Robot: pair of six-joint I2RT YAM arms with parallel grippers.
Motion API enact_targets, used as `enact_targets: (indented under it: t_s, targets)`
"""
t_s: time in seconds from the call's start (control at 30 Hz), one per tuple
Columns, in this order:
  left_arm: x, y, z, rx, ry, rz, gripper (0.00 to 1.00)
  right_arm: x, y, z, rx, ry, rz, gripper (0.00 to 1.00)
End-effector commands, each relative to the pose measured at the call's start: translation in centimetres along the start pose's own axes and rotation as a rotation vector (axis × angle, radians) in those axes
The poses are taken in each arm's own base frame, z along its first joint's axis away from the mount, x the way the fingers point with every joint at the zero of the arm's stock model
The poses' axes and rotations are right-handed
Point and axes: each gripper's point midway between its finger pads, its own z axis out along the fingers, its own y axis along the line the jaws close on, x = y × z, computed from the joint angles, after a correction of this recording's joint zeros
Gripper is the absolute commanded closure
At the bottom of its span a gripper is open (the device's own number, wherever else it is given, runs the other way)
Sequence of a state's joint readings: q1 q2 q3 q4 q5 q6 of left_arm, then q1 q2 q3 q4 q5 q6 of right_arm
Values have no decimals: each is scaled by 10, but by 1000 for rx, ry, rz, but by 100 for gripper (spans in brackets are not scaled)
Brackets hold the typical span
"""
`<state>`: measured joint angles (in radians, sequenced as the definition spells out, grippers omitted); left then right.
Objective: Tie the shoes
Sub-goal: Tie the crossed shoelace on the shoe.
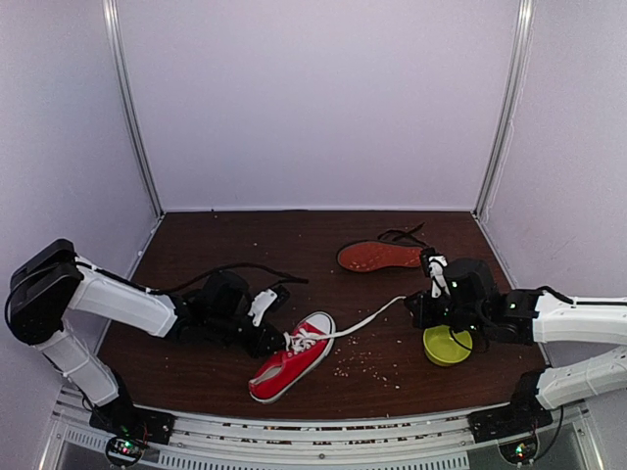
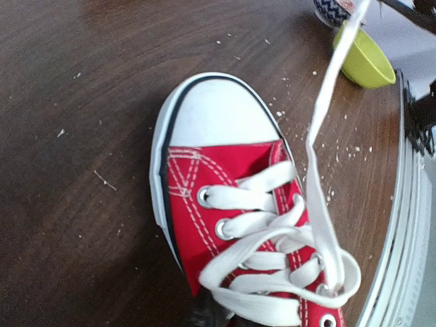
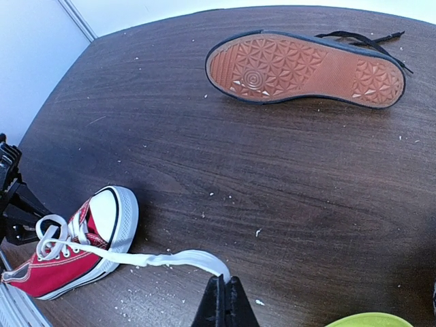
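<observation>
**Inspector:** Left claw [image 1: 266,338], lower left of centre, sits at the lace rows of the red sneaker [image 1: 291,369]. Whether it is apart or together, I cannot tell.

**Clerk:** Handling?

**Inspector:** Light canvas, likely to slide on the table [image 1: 196,235]. White lace [image 1: 367,320] is soft and flat, best taken near its end. Black shoe [image 1: 380,256] is upper centre, sole showing. Right claw [image 3: 223,289], at right, is pinched together on that lace, which runs slack.

This is a robotics lab test cell. Plain pale walls [image 1: 313,98] close in a dark wood-grain table [image 1: 245,230] on three sides, with metal posts [image 1: 134,108] in the corners at 11 and 1 o'clock. At 6 o'clock a metal rail [image 1: 323,436] carries the bases of two white-and-black robot arms [image 1: 118,299], with small lit circuit boards [image 1: 122,449] at their feet.
</observation>
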<state>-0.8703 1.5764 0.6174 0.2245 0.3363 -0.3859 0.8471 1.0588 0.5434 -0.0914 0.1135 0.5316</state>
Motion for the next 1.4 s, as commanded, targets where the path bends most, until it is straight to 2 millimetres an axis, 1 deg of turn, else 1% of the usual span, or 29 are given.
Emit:
enact_targets:
  t_s: [0.0, 0.03, 0.2, 0.33, 0.5, 0.63, 0.77, 0.87, 1.0, 1.07, 1.23, 1.37]
  targets:
    - [-20, -10, 1, 60, -66, 26, 97, -9, 3, -5, -3, -29, 13, 100]
    - [-19, -8, 0, 49, -68, 20, 100, -10, 0, -7, 9, -36, 16, 100]
    - [-12, 13, -15, -83, -77, -20, 100, -19, -12, -20, 67, -82, 40, 100]
    - [-3, 21, -27, -145, -51, -29, 100, -25, -30, -34, 146, -128, 62, 100]
    - [9, 32, -39, -226, -10, -35, 100, -26, -50, -49, 223, -166, 80, 100]
    - [17, 34, -44, -241, 16, -39, 100, -22, -61, -55, 274, -168, 87, 100]
    - [30, 52, -53, -355, 58, -87, 100, -20, -70, -58, 315, -171, 100, 100]
    - [39, 56, -52, -370, 97, -121, 100, -22, -72, -59, 330, -175, 104, 100]
    - [49, 41, -38, -267, 132, -132, 100, -27, -69, -57, 329, -171, 94, 100]
    - [46, 28, -31, -209, 124, -111, 100, -31, -65, -54, 325, -164, 83, 100]
    - [39, -14, -14, -81, 127, -62, 100, -47, -54, -48, 309, -161, 59, 100]
    - [33, -40, -3, 5, 102, -64, 100, -60, -46, -43, 282, -167, 52, 100]
